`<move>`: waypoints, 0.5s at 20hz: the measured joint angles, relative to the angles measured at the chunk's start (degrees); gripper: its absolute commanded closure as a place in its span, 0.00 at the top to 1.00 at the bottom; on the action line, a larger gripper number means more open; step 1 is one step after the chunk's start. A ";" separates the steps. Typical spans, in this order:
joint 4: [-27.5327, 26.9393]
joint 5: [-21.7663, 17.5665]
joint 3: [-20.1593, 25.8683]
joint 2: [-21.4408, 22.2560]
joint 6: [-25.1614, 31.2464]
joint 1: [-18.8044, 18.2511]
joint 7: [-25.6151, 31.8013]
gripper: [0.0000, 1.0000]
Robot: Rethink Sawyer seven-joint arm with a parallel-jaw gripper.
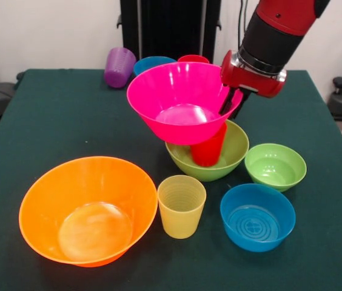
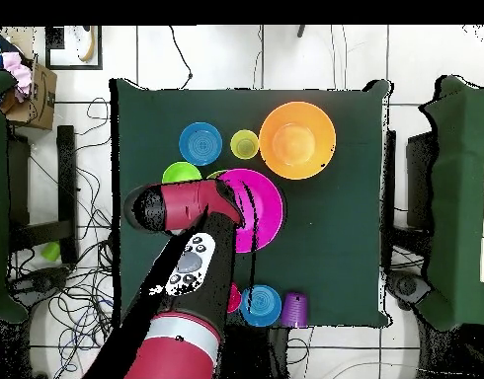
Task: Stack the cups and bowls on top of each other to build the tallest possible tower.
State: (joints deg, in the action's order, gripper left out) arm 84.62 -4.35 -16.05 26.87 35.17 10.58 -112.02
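Note:
The hot pink bowl point(image 1: 177, 91) sits tilted on the bright red cup point(image 1: 209, 150), which stands in the medium lime green bowl point(image 1: 236, 148). This is the tower. My gripper point(image 1: 233, 104) is at the pink bowl's right rim, with one finger inside and one outside, shut on it. In the overhead view the pink bowl point(image 2: 256, 209) lies beside the arm's head point(image 2: 182, 207), which hides the gripper. The large orange bowl point(image 1: 86, 209), ribbed yellow cup point(image 1: 181, 206), a small blue bowl point(image 1: 257, 216) and the small lime green bowl point(image 1: 275, 167) stand loose in front.
At the table's far side, near the pedestal, the purple cup point(image 1: 119, 66) lies on its side next to the second blue bowl point(image 1: 153, 62) and the pinkish-red cup point(image 1: 193, 59). The green table's edges point(image 2: 118, 197) show all round in the overhead view.

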 measured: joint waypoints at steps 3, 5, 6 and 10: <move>0.12 0.00 0.25 0.15 0.00 -0.28 0.00 0.00; 0.47 0.00 1.07 0.56 -0.21 -1.08 0.00 0.00; 0.75 -0.01 1.71 0.88 -0.49 -1.69 0.00 0.00; 2.93 -0.02 5.31 3.20 -3.01 -6.32 0.00 0.00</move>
State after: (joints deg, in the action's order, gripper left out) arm 87.55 -4.37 -10.75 30.08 32.16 4.27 -112.02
